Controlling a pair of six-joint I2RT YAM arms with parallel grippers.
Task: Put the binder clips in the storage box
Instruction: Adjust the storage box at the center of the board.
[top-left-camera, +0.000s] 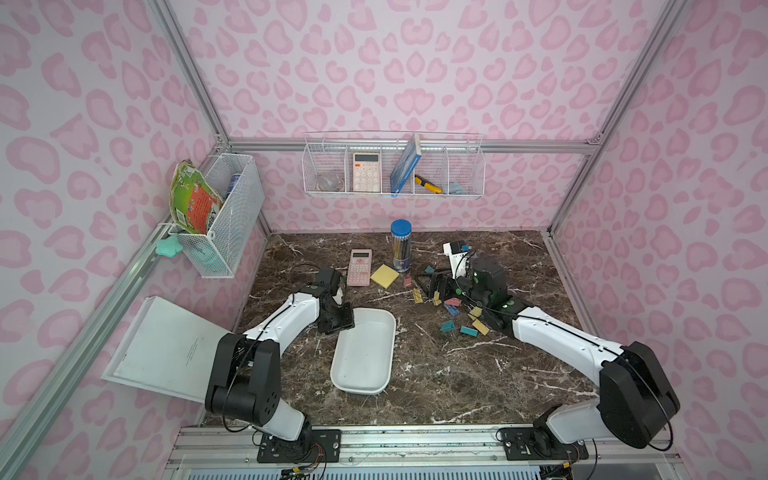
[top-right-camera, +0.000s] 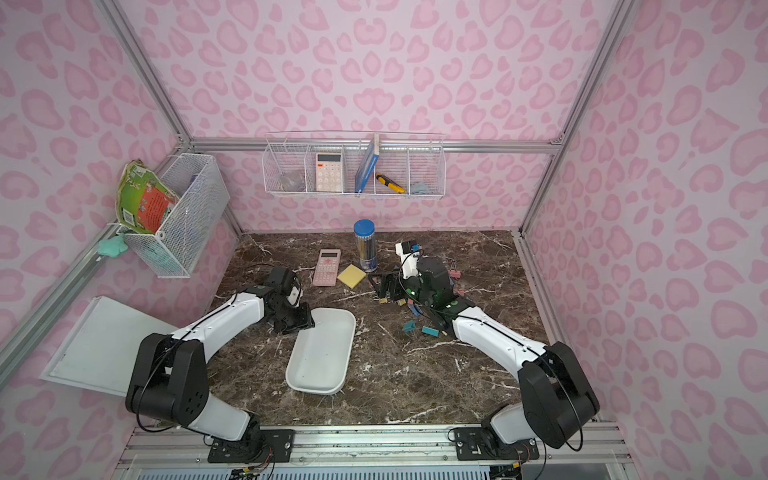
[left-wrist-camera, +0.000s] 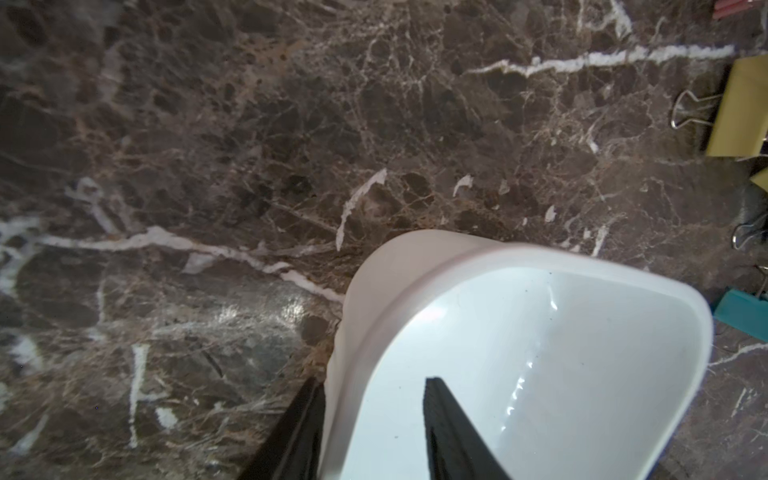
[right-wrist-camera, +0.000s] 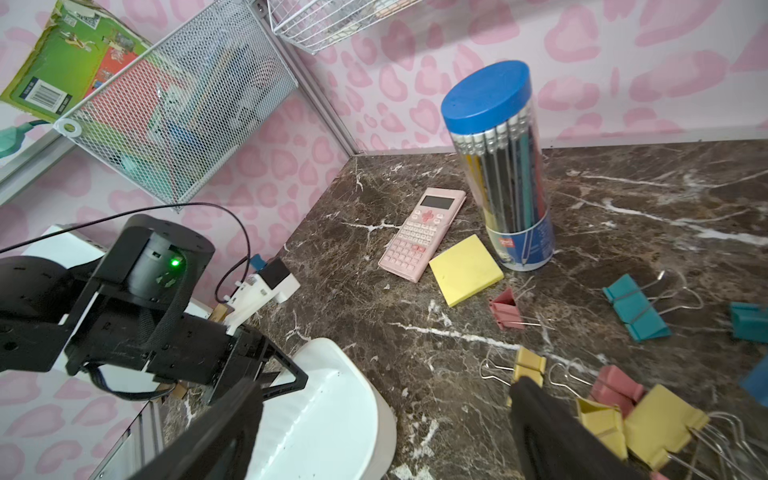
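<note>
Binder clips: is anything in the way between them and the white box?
Nothing visible. Only bare tabletop lies between the binder clips and the storage box; the left pincer straddles the box's rim on the side away from them.

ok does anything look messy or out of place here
The binder clips lie scattered loose across the table, none in the storage box, which looks empty and sits askew to the table edge.

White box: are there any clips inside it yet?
No, the storage box is bare white inside, and the binder clips lie outside it on the marble table.
</note>
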